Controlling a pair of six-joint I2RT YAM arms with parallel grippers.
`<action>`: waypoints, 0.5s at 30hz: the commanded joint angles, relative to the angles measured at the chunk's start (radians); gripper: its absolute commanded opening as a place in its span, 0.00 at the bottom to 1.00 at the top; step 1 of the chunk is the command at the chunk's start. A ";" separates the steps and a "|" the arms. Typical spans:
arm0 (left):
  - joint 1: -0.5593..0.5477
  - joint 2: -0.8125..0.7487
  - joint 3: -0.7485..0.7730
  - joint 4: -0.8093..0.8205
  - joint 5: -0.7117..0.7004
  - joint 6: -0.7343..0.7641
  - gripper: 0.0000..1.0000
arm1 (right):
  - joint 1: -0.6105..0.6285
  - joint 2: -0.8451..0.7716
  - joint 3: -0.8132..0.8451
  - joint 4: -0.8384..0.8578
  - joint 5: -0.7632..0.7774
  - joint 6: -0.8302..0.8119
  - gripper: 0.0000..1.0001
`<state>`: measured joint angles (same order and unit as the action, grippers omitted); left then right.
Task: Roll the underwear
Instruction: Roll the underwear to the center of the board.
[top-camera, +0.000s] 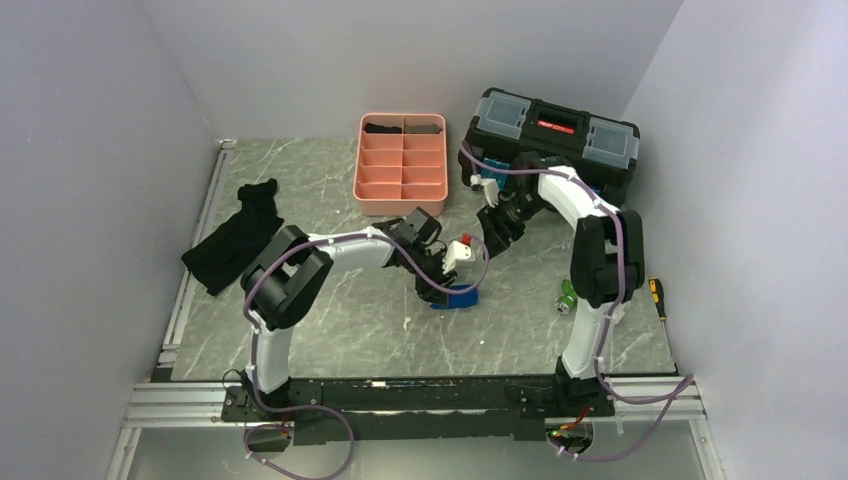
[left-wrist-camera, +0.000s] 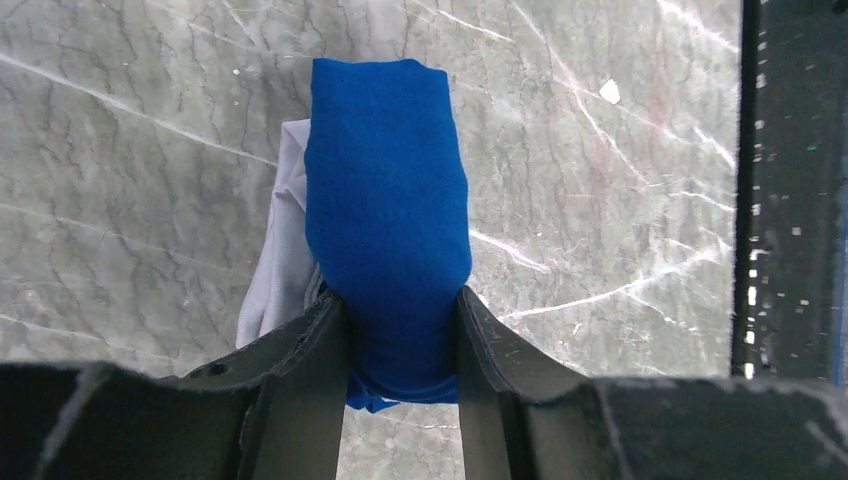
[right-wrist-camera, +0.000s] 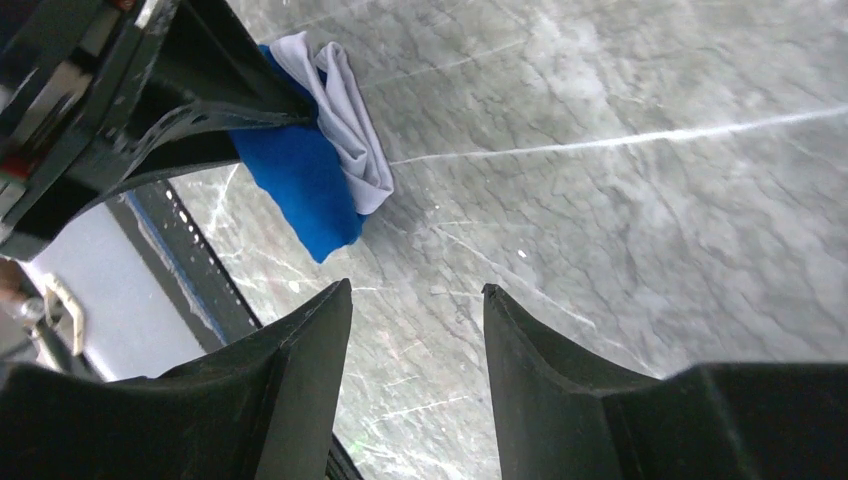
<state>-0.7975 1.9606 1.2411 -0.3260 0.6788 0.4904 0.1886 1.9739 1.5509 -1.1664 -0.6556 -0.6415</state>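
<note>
The underwear (left-wrist-camera: 388, 200) is a bright-blue roll with a white band showing along its left side. My left gripper (left-wrist-camera: 400, 310) is shut on its near end, both jaws pressed against the blue fabric. From above, the underwear (top-camera: 458, 296) sits low over the marble table, under the left gripper (top-camera: 452, 285). In the right wrist view the underwear (right-wrist-camera: 305, 185) pokes out from the left arm's fingers at the upper left. My right gripper (right-wrist-camera: 415, 295) stands open with only bare table between its jaws, apart from the roll. From above, the right gripper (top-camera: 497, 232) hangs up and right of it.
A pink divided tray (top-camera: 400, 163) with dark rolls in its back row stands at the far middle. A black toolbox (top-camera: 553, 135) sits at the far right. A black garment (top-camera: 238, 238) lies at the left. A green object (top-camera: 567, 297) and an orange-handled tool (top-camera: 657, 295) lie by the right arm.
</note>
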 joint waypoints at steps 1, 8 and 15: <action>0.056 0.149 0.000 -0.223 0.053 -0.012 0.00 | -0.023 -0.138 -0.075 0.165 -0.028 0.085 0.53; 0.154 0.275 0.145 -0.356 0.183 -0.035 0.00 | -0.029 -0.312 -0.222 0.314 -0.035 0.107 0.55; 0.191 0.363 0.236 -0.434 0.219 -0.054 0.00 | -0.021 -0.435 -0.374 0.410 -0.053 0.048 0.56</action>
<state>-0.6331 2.2162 1.4963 -0.5907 1.0752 0.4198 0.1623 1.6146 1.2354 -0.8509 -0.6804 -0.5591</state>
